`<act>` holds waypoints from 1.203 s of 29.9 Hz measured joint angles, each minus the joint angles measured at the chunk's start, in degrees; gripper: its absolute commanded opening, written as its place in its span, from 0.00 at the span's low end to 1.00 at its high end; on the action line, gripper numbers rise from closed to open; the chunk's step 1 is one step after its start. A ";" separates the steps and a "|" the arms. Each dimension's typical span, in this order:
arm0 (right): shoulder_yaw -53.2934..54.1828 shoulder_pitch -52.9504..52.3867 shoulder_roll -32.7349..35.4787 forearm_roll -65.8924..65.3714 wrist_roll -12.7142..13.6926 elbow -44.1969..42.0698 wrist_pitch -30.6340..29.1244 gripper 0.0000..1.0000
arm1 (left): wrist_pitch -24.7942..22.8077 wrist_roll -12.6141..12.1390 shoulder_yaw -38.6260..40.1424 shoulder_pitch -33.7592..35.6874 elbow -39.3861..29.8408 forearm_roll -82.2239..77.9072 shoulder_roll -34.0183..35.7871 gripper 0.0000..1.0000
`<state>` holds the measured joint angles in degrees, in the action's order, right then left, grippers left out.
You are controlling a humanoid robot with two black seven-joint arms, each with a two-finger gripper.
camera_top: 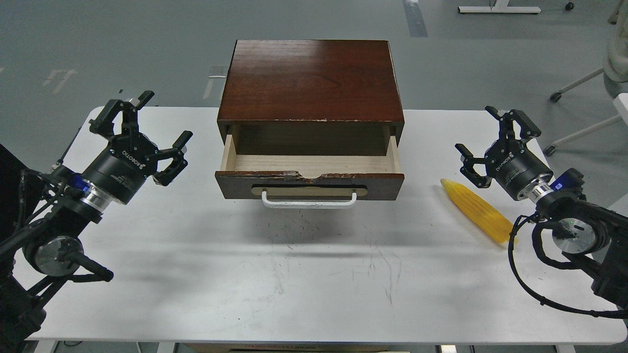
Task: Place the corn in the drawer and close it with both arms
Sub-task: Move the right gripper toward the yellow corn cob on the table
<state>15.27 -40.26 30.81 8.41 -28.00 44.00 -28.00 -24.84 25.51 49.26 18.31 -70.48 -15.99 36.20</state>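
Head view: drawer [309, 164] already pulled open, pale inside bare, nothing in it yet. Corn [478, 211] lies on the table [245, 274] right of the drawer, well apart from it, just near-side of my right gripper [490, 142]. Right fingers spread, holding nothing. My left gripper [147, 125] hangs left of the drawer, fingers spread too, w/ nothing in them. So by my read: nothing done. Left to do: grab corn, drop it in, push drawer shut w/ both arms.

Back of the drawer [310, 157] interior hidden under the box top, both arms cut off by side edges
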 measured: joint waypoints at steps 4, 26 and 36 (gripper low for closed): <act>-0.06 0.00 -0.19 -0.06 0.00 0.00 0.00 0.99 | 0.36 0.00 0.50 -0.02 -0.01 0.00 0.09 1.00; -0.66 -10.51 22.64 -47.17 -0.01 12.23 -0.01 1.00 | -3.15 0.33 0.66 3.25 -0.28 -0.07 1.98 1.00; -4.31 -9.66 24.43 -83.11 -0.01 13.32 2.06 1.00 | -3.16 0.33 0.32 3.49 -0.76 -0.84 1.57 1.00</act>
<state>10.96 -49.92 55.24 -74.69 -28.01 57.33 -25.94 -28.00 25.84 49.59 21.80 -71.24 -16.83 37.77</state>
